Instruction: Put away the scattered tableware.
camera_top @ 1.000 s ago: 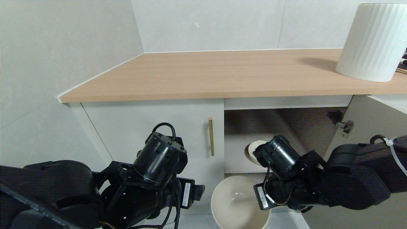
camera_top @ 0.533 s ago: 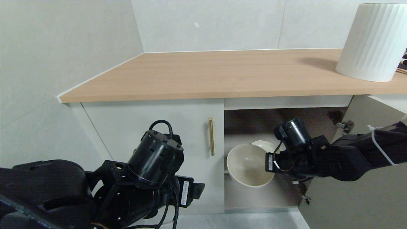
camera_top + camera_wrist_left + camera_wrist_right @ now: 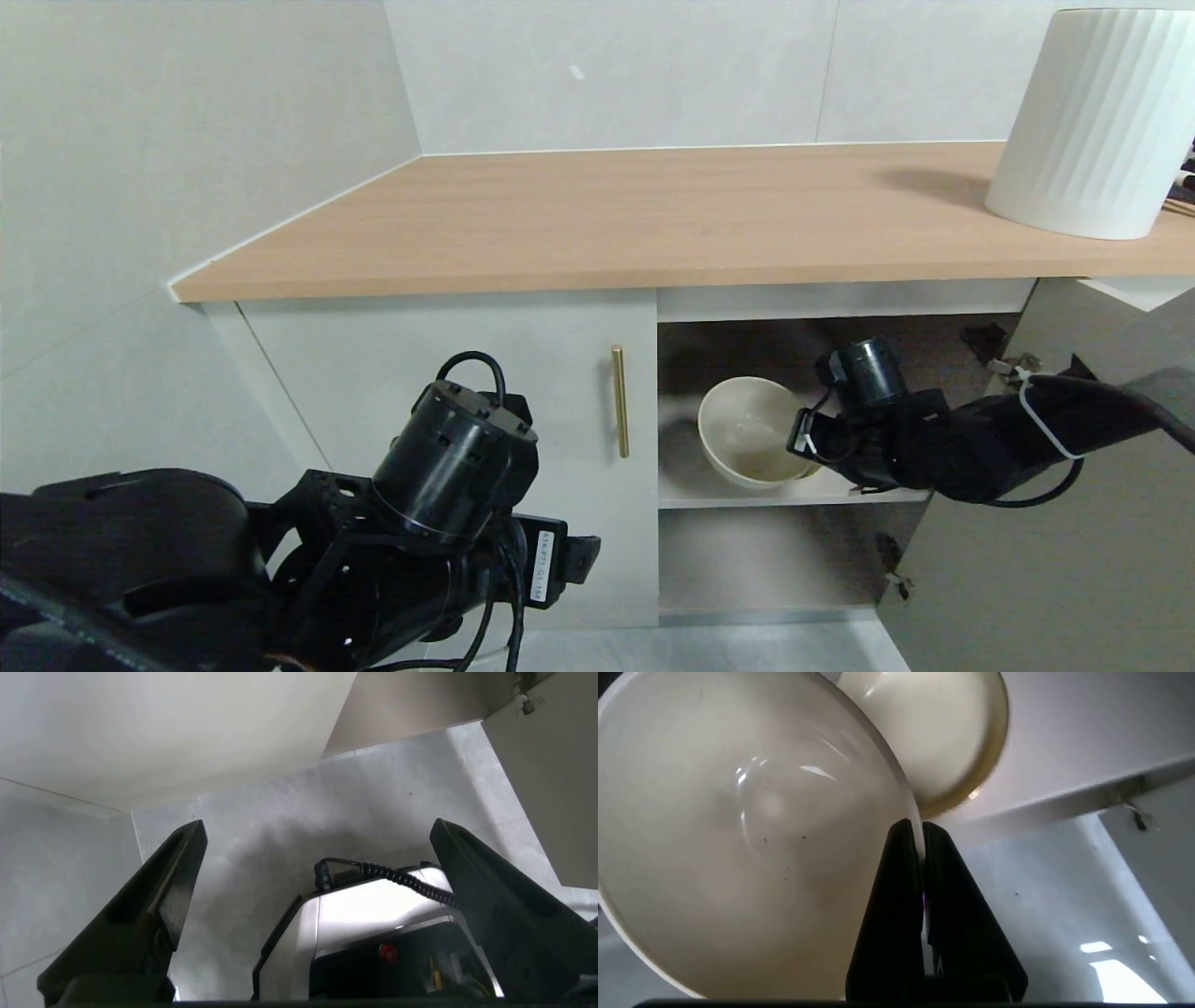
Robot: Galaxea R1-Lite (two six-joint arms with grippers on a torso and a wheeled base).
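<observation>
Room: pale tiled walls (image 3: pixel 607 75) meet in a corner behind the far left corner of the worktop, with a light floor (image 3: pixel 700 649) below.
Worktop: a wood-grain worktop (image 3: pixel 607 215) with a white ribbed container (image 3: pixel 1092 121) standing upright at its right edge.
Cabinet: under the worktop, the left door (image 3: pixel 448 345) is closed and has an upright brass handle (image 3: pixel 619 401) at its right edge. The right door (image 3: pixel 1074 560) is swung open.
Shelf: a pale shelf (image 3: pixel 681 485) runs across the open compartment at mid-height.
Bowl: the cream bowl (image 3: pixel 747 439) is inside the open compartment above the shelf, tilted with its mouth facing out. I cannot tell whether it touches the shelf.
Second dish: a cream dish (image 3: pixel 952 737) sits just behind the bowl, deeper in the compartment.
Right gripper: the right gripper (image 3: pixel 803 443) reaches into the cabinet, pinched closed on the bowl's rim.
Left gripper: the left gripper (image 3: pixel 318 835) is low before the closed door, its fingers spread wide and holding nothing.
</observation>
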